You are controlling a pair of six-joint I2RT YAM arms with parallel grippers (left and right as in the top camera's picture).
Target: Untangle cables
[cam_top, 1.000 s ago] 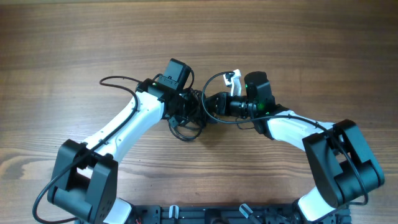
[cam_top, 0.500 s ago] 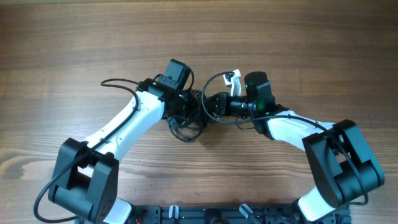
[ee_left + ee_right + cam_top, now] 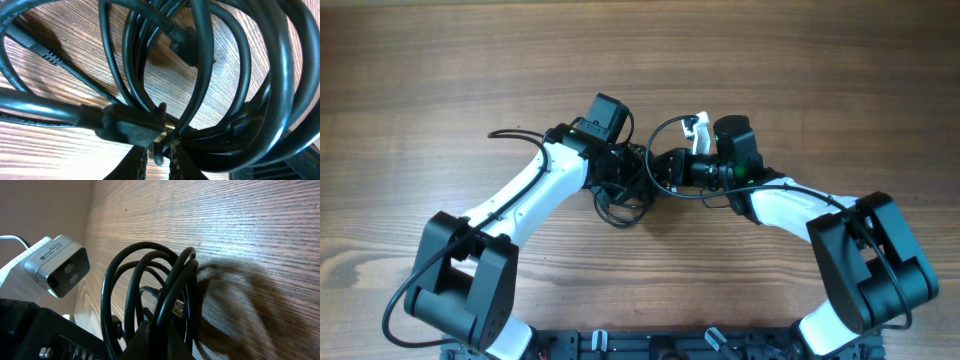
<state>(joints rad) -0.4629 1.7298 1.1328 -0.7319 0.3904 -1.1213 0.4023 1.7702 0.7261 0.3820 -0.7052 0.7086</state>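
Black cables [image 3: 616, 212] bunched, left pincer [image 3: 157, 152] part open and right pincer [image 3: 156, 335] gripping.

Brown wood-grain table [image 3: 440, 60], grain running side to side in the overhead view. Near the centre is a bunch of thin black cables [image 3: 620, 208], several loops tangled tog. The lowest loop lies flat on the wood; can't tell how much of the rest touches. Left wrist view: one strand w/ a ribbed plug end [image 3: 42, 50] rests on the boards. Right wrist view: coils stand upright, dark shadow on the wood beside them.
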